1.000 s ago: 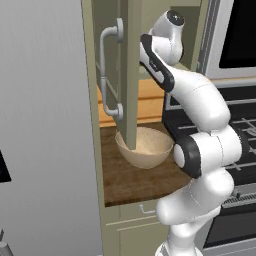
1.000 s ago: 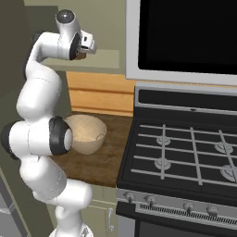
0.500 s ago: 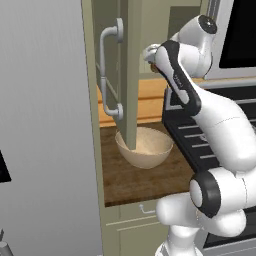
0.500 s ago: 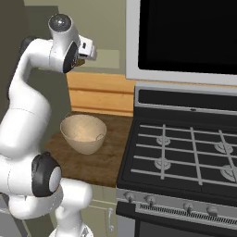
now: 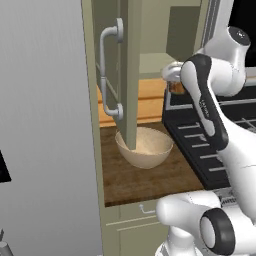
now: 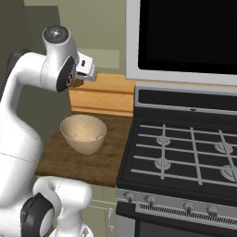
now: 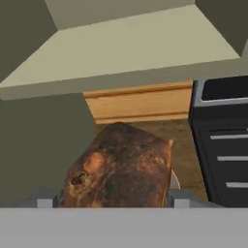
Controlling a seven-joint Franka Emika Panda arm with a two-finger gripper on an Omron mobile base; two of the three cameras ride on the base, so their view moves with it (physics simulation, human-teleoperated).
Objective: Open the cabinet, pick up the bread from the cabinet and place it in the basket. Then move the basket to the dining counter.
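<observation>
**Bread out of the cupboard, basket waiting below**

The gripper (image 7: pixel 114 201) is closed on the bread (image 7: pixel 121 167), a dark, crusty brown loaf that sits between the two finger tips and bulks up in front of the hand camera. The hold looks firm enough to carry the loaf clear of the cabinet (image 5: pixel 131 75), whose door stands swung wide toward the base cameras, its long silver bar handle (image 5: pixel 106 75) facing left. In the hand view the pale cabinet shelf (image 7: pixel 145 48) lies above and beyond the loaf, which suggests the hand is already outside and just above the level of the shelf's front edge.

The basket (image 5: pixel 144 146) rests on the short wooden worktop (image 5: pixel 145 175) directly under the open door, beside the black stove (image 6: pixel 185 148). That placement makes sense: the bread needs only a short drop from cupboard to bowl. In the right base view the basket (image 6: pixel 83 133) sits below and slightly forward of the wrist, empty, its speckled inside showing.

Much is hidden. The arm's own upper links partly cover the gripper in the left base view, where only a sliver of brown, probably the loaf, shows at the wrist. The open door's edge cuts across the basket's rim in the left base view. The loaf itself blocks the hand camera's look at whatever lies straight beneath it.
</observation>
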